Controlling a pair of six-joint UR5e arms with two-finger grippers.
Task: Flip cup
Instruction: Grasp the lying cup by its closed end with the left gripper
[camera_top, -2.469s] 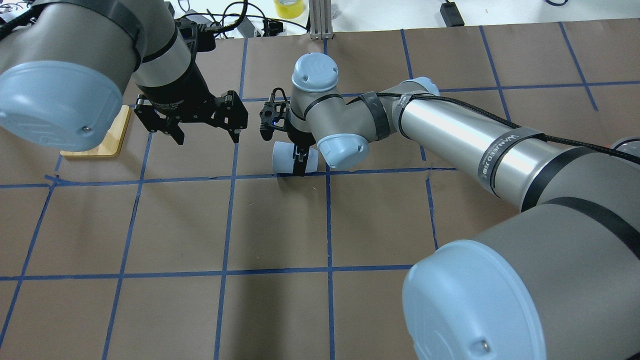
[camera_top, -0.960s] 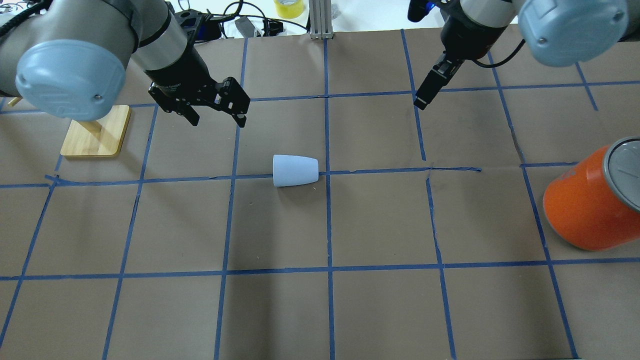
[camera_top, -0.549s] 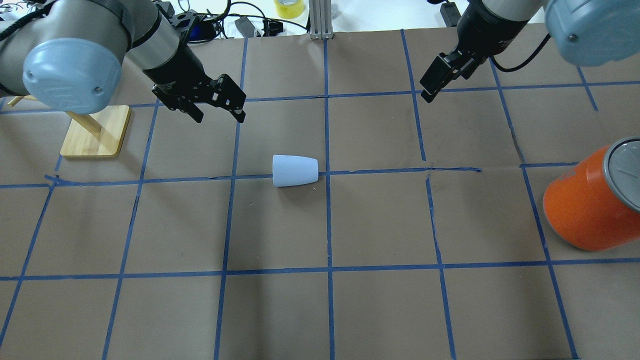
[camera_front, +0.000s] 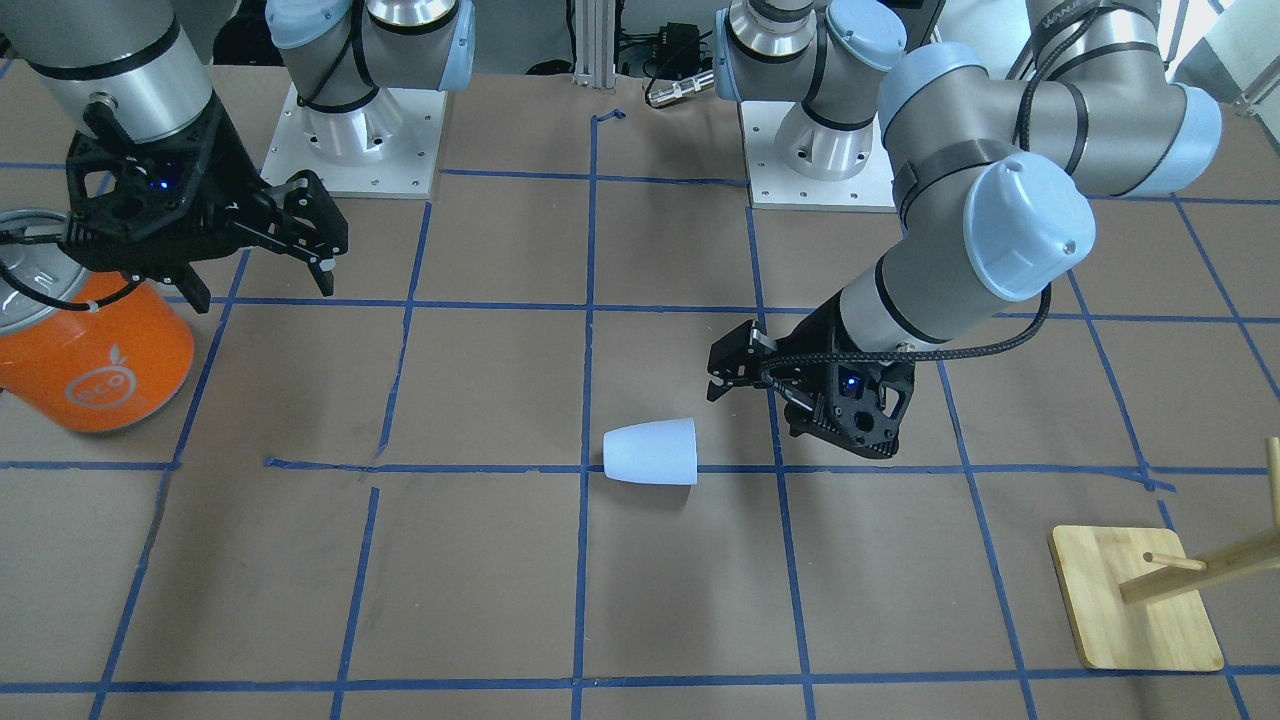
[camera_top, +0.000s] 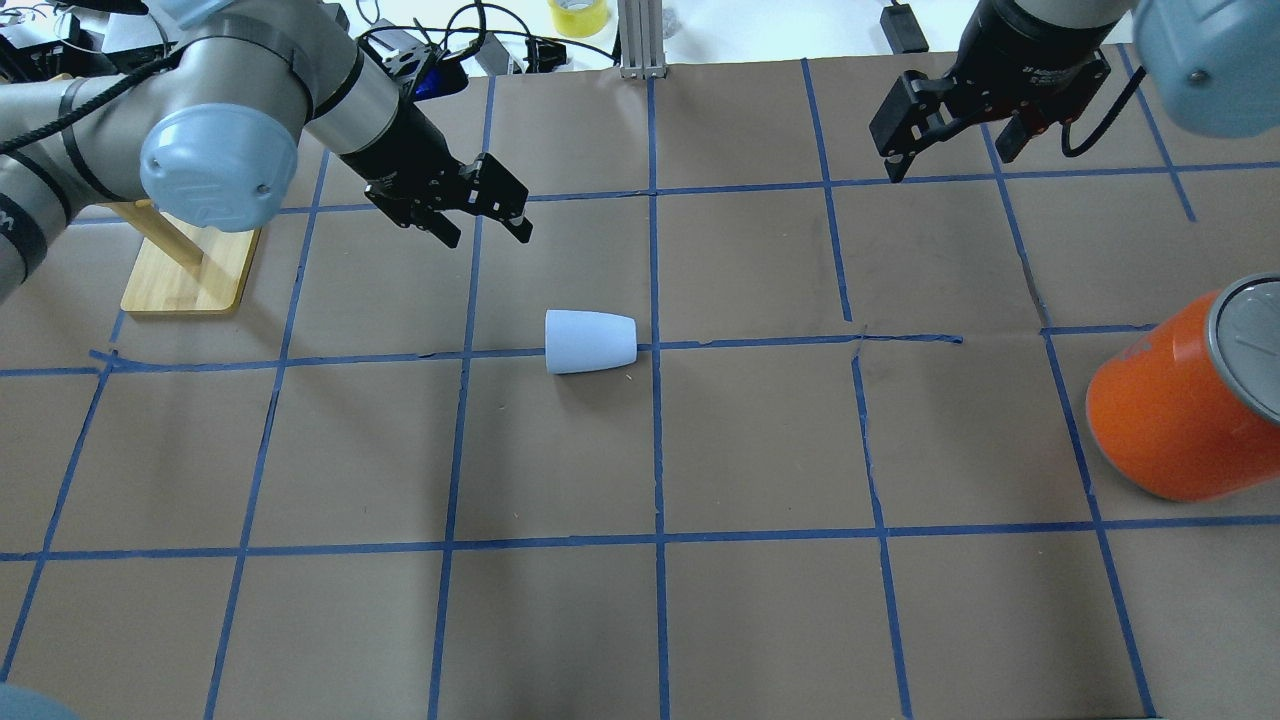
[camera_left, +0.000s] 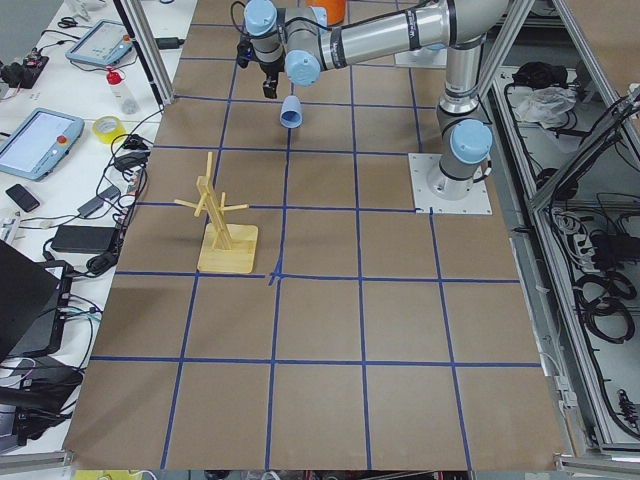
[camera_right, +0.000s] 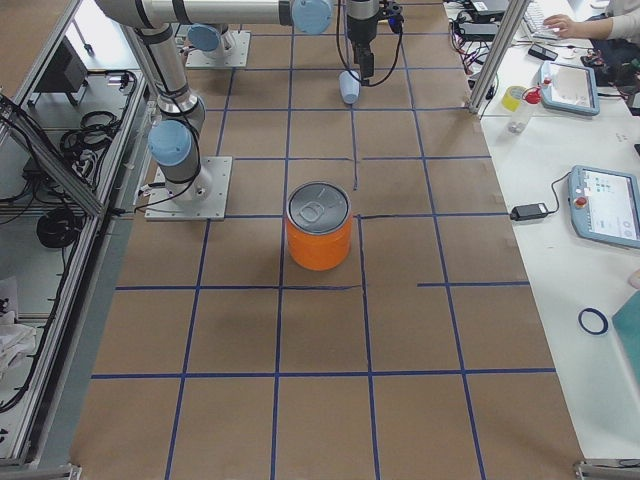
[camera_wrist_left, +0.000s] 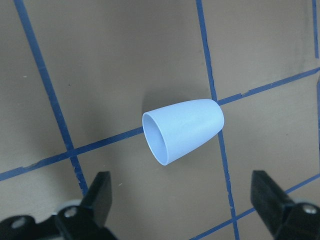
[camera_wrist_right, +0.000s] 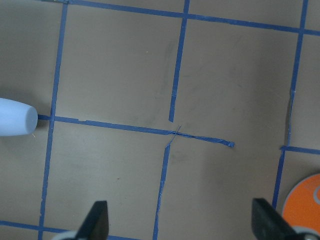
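Left tool (camera_top: 486, 236) spread wide and empty, hovering off the worktop (camera_top: 760, 450) near the cup (camera_top: 590, 341), on the side away from the orange can (camera_top: 1165, 420). Wrist camera there looking down on the cup, framed between the two black fingers (camera_wrist_left: 97, 195). Right tool (camera_top: 947, 158) likewise spread apart, holding nothing, raised well clear of the worktop on the orange can's side of the cup.

Brown paper worktop, gridded with blue tape. Orange can with a silver lid, upright at the robot's right end of the worktop, taken as the landmark for everything else. Wooden peg stand (camera_top: 190, 270) at the opposite end from the orange can, beyond the left tool. Cup roughly midway between, well apart from the orange can, lying on its side across a tape line. Closed base pointing toward the orange can, open rim pointing away from it.

Looks like the approach step: no contact yet, nothing flipped.

Next, probably:
- Lower the left tool over the cup.
- Straddle the tapered wall across its width.
- Close gently on the thin plastic and lift.
- Turn the wrist a quarter turn to stand the cup up before letting go.

Worth watching for a roll, or a slip along the taper toward the narrow base during closing.
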